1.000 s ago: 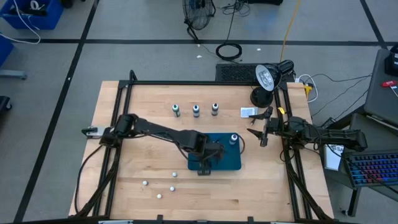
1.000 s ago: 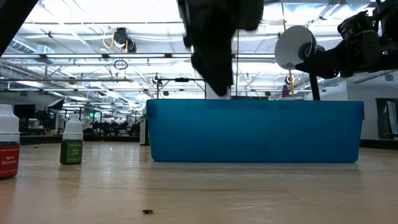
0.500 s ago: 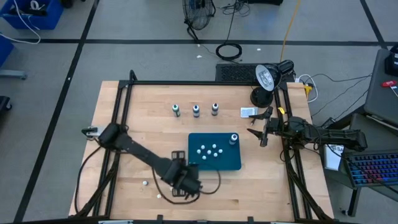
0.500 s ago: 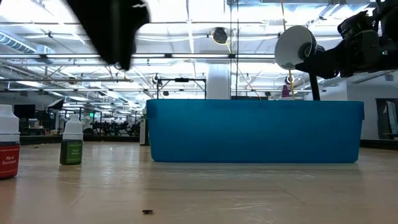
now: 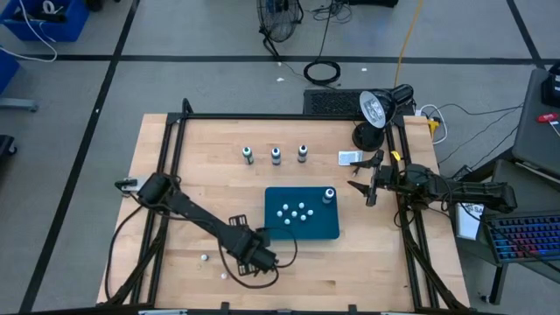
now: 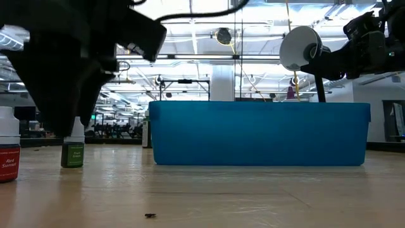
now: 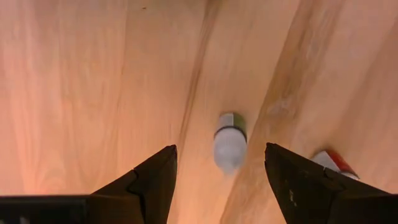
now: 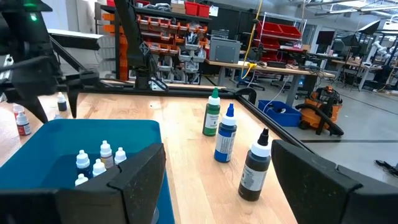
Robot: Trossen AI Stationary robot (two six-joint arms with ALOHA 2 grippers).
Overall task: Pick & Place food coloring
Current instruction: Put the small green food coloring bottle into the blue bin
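Observation:
My left gripper (image 5: 256, 260) is open and hangs low over the table's near part, just near-left of the blue tray (image 5: 325, 229). In the left wrist view a tiny pale-capped green bottle (image 7: 230, 140) stands on the wood between the open fingers, untouched. A red-labelled one (image 7: 333, 163) stands beside one finger. Two more tiny bottles (image 5: 204, 258) (image 5: 223, 274) stand to the left. Several tiny bottles (image 5: 293, 213) stand in the tray. In the low view the gripper (image 6: 76, 69) is in front of the green bottle (image 6: 73, 152). My right gripper (image 5: 363, 184) waits open at the table's right edge.
Three taller dropper bottles (image 5: 276, 155) stand in a row at the far side; they also show in the right wrist view (image 8: 225, 134). A lamp (image 5: 374, 109) and a small card (image 5: 350, 158) sit at the far right corner. Black frame rails line the table's edges.
My left gripper has moved from above the blue tray toward the table's near-left, then come down low over the loose tiny bottles. The bottles in the tray, hidden by the arm before, now show. My right arm has kept still.

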